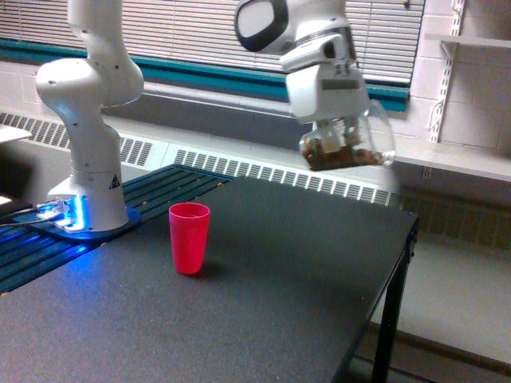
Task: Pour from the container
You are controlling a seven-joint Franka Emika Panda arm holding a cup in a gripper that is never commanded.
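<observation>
High over the black table [263, 319], toward the exterior view's right, the gripper [339, 132] pinches the container [349, 146], a clear plastic cup tipped onto its side with its flared rim pointing to the exterior view's right. Brown nuts [335, 155] lie along the lower wall of the cup, all inside it. The cup hangs in the air, well apart from the tabletop and touching nothing but the gripper. Above it the white wrist and arm [307, 36] bend back to the exterior view's left, where the arm's base [88, 195] stands on a mount lit blue. 1 small red cup [189, 238] stands upright on the table, below and well to the exterior view's left of the container. Behind run window blinds [200, 32] and a shelf [455, 159].
</observation>
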